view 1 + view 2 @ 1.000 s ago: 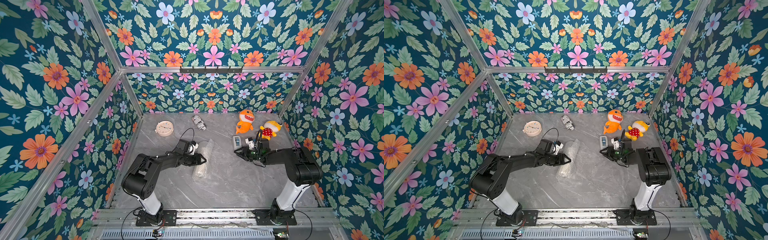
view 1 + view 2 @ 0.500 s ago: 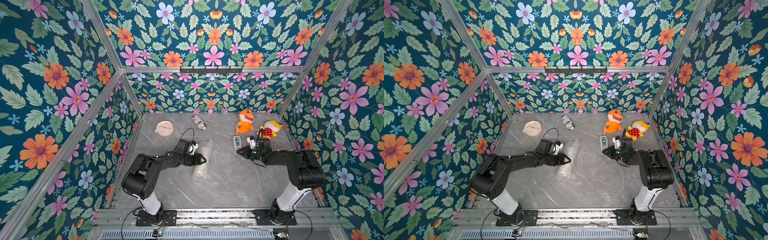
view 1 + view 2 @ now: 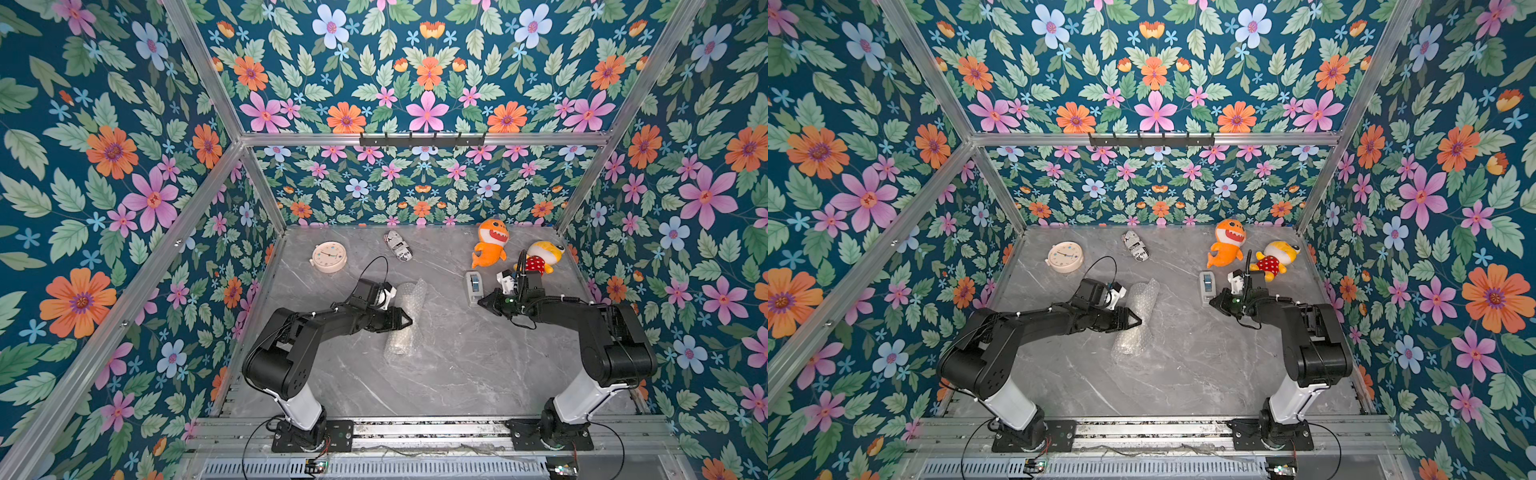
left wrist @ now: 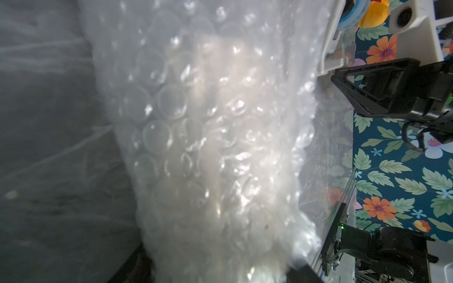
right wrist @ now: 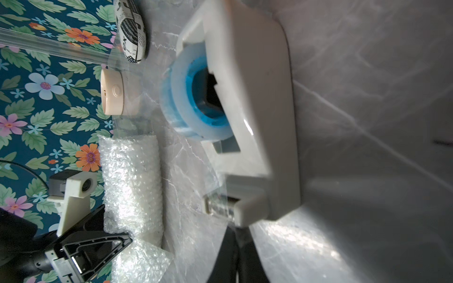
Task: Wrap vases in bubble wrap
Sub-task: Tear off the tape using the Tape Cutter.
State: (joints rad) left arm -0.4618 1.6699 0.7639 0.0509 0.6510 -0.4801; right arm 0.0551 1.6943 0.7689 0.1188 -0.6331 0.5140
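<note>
Jaws of the left gripper [image 3: 406, 322] clamp partway shut across the middle of the bubble wrap [image 3: 412, 296], which is rolled around the vase [image 4: 220, 110]; the roll's long axis runs front to back. Well to its right, the right gripper [image 3: 482, 301] is pinched shut beside the tape dispenser [image 3: 473, 286]; whether it grips tape is unclear.

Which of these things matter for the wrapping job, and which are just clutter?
Job: bubble wrap, rolled, in the left gripper; vase, a pale shape inside it; tape dispenser by the right gripper.
Lying about: clock; printed cylinder; orange plush; yellow plush.
</note>
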